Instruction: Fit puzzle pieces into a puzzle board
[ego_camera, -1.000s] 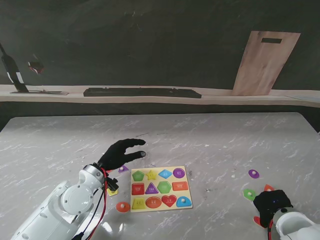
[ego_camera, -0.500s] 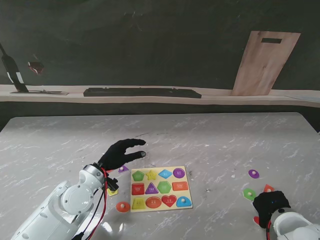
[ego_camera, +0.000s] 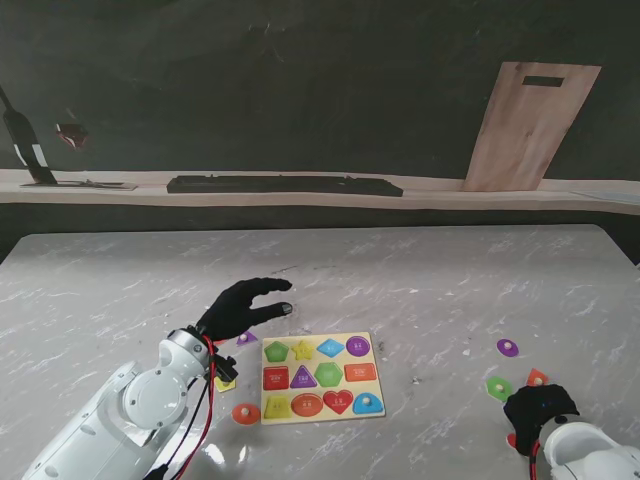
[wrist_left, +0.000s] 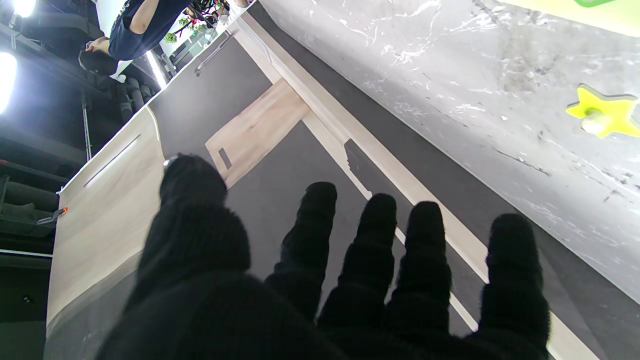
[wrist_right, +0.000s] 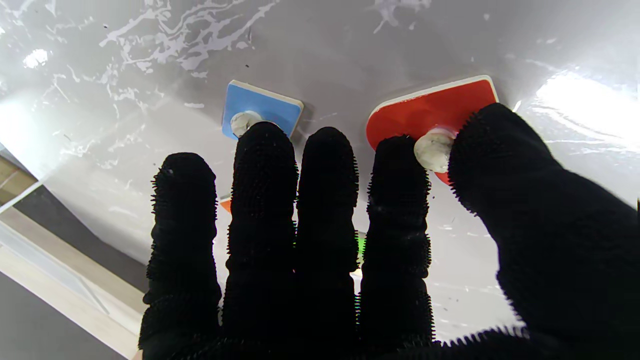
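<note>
the right hand (ego_camera: 540, 412) in its black knit glove reaches down at the near right of the grey marble table (ego_camera: 420, 270), thumb and index finger (wrist_right: 397, 200) closing on the white knob of a flat red heart-shaped puzzle piece (wrist_right: 430, 112); whether the pinch is firm, i cannot tell. a blue square puzzle piece (wrist_right: 270, 107) lies just past its middle fingertips. the left hand (ego_camera: 238, 308) hovers open, fingers spread, holding nothing. the yellow wooden puzzle board (ego_camera: 320, 376) lies just beside that hand, on its right and nearer to me. a yellow star piece (wrist_left: 602, 116) shows beyond its fingers.
</note>
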